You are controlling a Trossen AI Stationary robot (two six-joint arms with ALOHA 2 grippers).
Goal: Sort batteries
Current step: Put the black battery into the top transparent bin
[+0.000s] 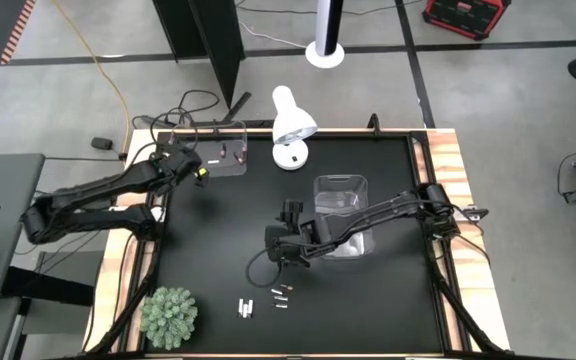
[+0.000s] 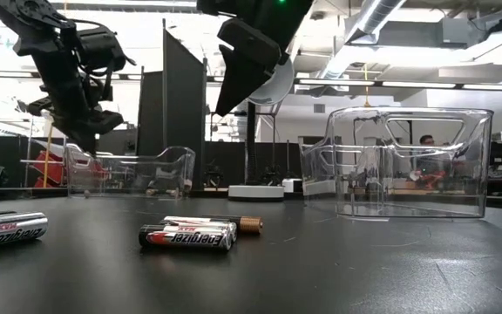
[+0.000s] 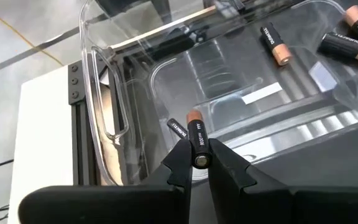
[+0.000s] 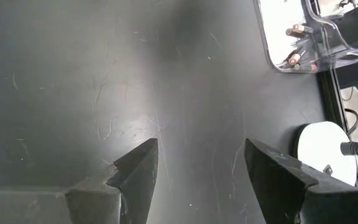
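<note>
Gripping battery (image 3: 197, 138) — left pincer (image 3: 198, 163) | label partly hidden | right pincer (image 4: 197, 168) agape

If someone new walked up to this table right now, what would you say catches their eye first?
Probably the left pincer, shut on a black-and-copper battery just above the clear bin at the table's far left corner, where other copper-tipped batteries already lie. Next, the right pincer hanging open over bare black tabletop mid-table, beside the second clear bin. A cluster of loose batteries waits near the front edge.
</note>
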